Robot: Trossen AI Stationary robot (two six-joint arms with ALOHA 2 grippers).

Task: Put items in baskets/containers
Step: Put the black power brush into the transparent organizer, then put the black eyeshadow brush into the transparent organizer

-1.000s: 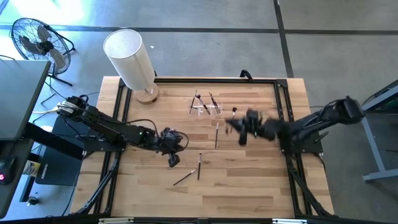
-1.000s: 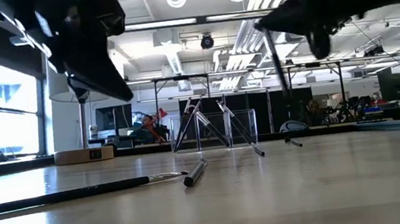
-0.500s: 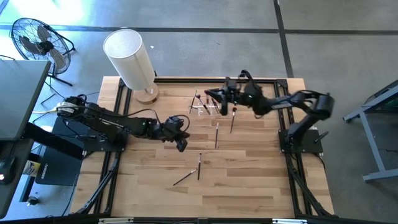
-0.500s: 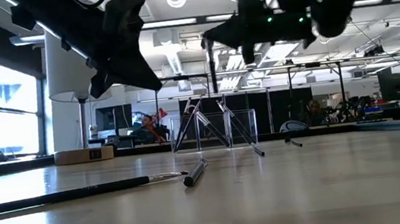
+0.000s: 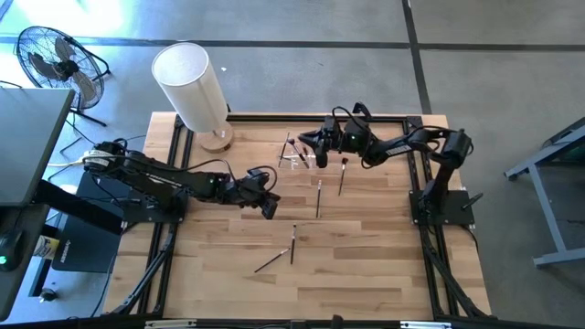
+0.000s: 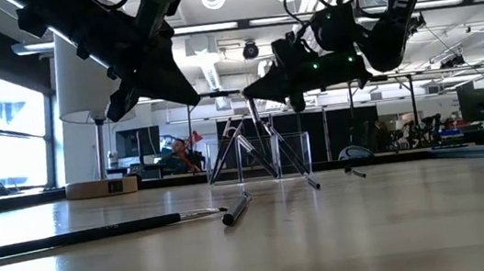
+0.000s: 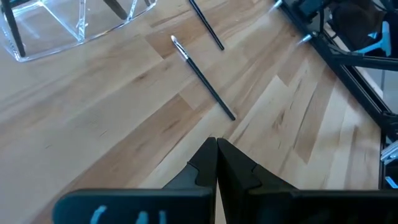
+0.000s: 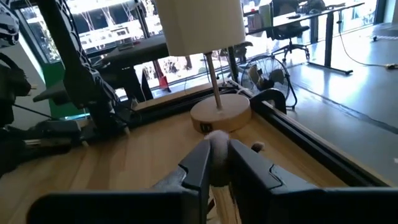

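A clear plastic holder [image 5: 294, 157] stands at the table's far middle with several dark brushes leaning in it; it also shows in the low view [image 6: 258, 157] and the left wrist view [image 7: 56, 31]. My right gripper [image 5: 315, 146] hovers over the holder, shut on a thin brush [image 6: 254, 120]. My left gripper [image 5: 267, 205] is shut and empty, above the table left of centre. Loose brushes lie flat on the wood: two near the holder [image 5: 318, 196] [image 5: 342, 175] and two nearer the front [image 5: 292, 245] [image 5: 271, 262]. My right gripper pinches the brush's pale upper end [image 8: 217, 146] between its two fingers. The fingers come about level from the table's right, across the brush. The brush hangs below them over the holder; whether its lower end touches the holder I cannot tell.
A tall white cylinder [image 5: 190, 87] on a round wooden base [image 5: 218, 139] stands at the far left corner. Black frame rails [image 5: 411, 155] run along the table's far and side edges. A fan [image 5: 55, 55] stands on the floor beyond the left edge.
My right gripper has swung from the table's right side toward the far edge and left, carrying the brush to above the holder. My left gripper has moved toward the far edge and a little right, turning from pointing at the near edge toward the right.
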